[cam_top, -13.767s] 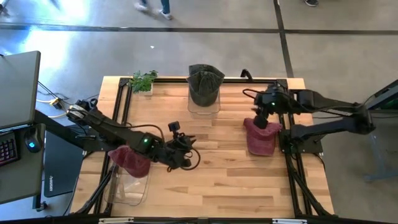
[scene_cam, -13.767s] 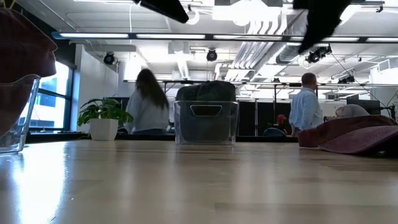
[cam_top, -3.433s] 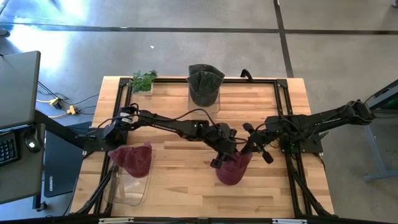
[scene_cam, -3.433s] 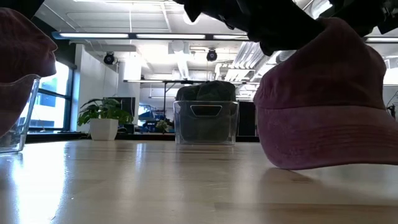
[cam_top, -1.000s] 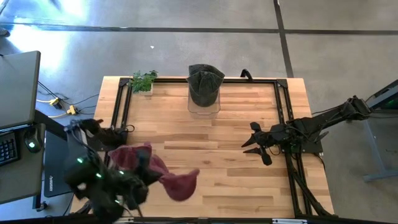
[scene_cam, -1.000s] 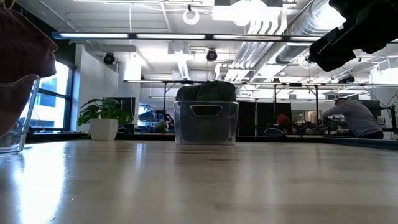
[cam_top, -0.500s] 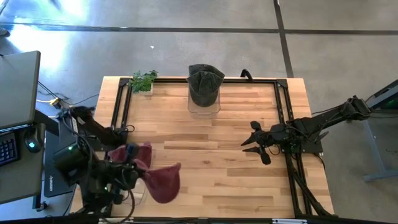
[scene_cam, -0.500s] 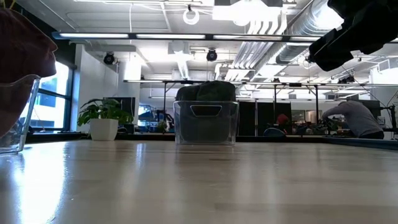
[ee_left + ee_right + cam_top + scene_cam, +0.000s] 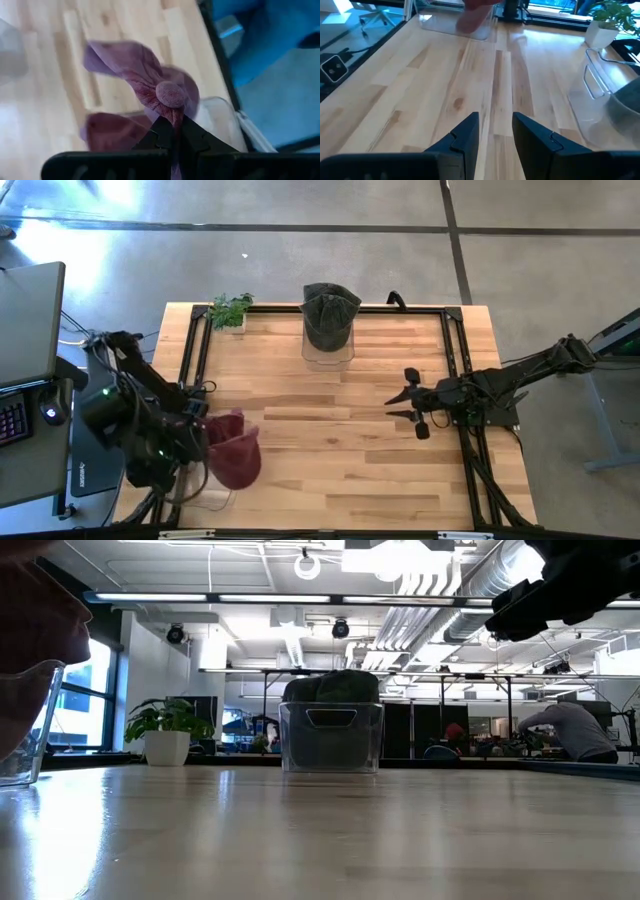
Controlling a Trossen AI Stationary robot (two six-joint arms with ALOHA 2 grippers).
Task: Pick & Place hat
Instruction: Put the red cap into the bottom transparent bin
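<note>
- The left gripper (image 9: pixel 172 131) was clamped on the crown of a maroon hat (image 9: pixel 236 462), pinching the fabric just below its top button (image 9: pixel 170 94), over the near left corner of the wooden surface (image 9: pixel 330 430).
- The held hat hung above a clear bin (image 9: pixel 205 492) at that corner, where a second maroon hat (image 9: pixel 107 131) already lay; whether the two hats touched could not be told.
- In the low view, the bin's clear wall (image 9: pixel 28 730) showed at the left edge with maroon fabric above it.
- The right gripper (image 9: pixel 411 408) hovered over the right side of the surface, well apart from the hats, its fingers (image 9: pixel 466 134) parted a little and empty.
- At the far middle edge stood another clear bin (image 9: pixel 327 345) holding a dark green hat (image 9: pixel 329 315).
- A small potted plant (image 9: pixel 230 310) sat at the far left corner.
</note>
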